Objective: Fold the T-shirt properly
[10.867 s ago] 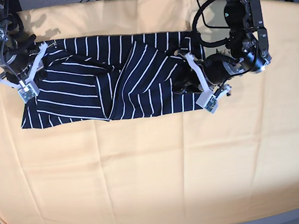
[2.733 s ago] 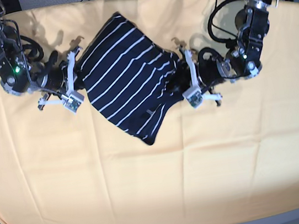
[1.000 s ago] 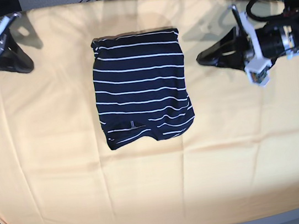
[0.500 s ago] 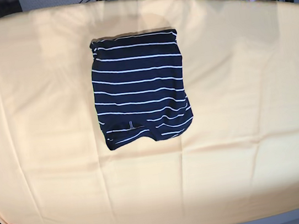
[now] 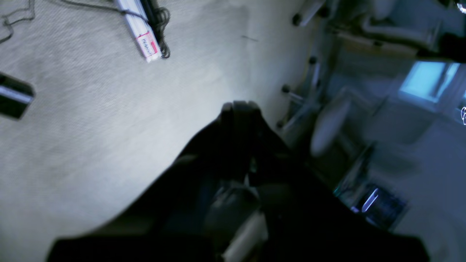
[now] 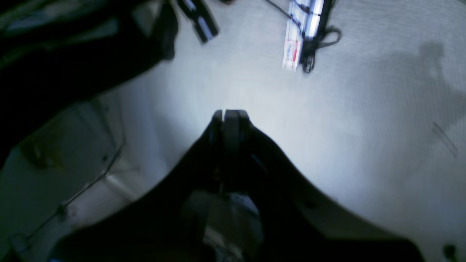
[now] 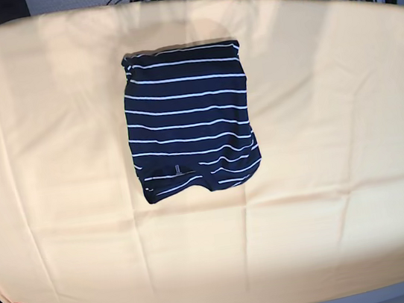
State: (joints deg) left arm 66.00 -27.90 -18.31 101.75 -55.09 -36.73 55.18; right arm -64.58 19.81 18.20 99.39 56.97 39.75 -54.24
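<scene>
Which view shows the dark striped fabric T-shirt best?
Base view: the folded dark navy white-striped fabric T-shirt lies whole on the yellow-orange cloth. Both wrist views show none of it, only floor and shut fingers.

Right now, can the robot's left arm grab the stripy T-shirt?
Probably not straight away. The left gripper is shut and points at the floor beyond the table, out of the base view. Nothing covers the T-shirt, so the arm could swing back.

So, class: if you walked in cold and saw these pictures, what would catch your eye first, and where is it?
First, the T-shirt, folded into a neat dark rectangle with white stripes, lying alone slightly above the middle of the yellow-orange cloth. Next, no arms show above the table; each wrist view shows a shut gripper, left gripper and right gripper, over grey floor with a power strip.
</scene>
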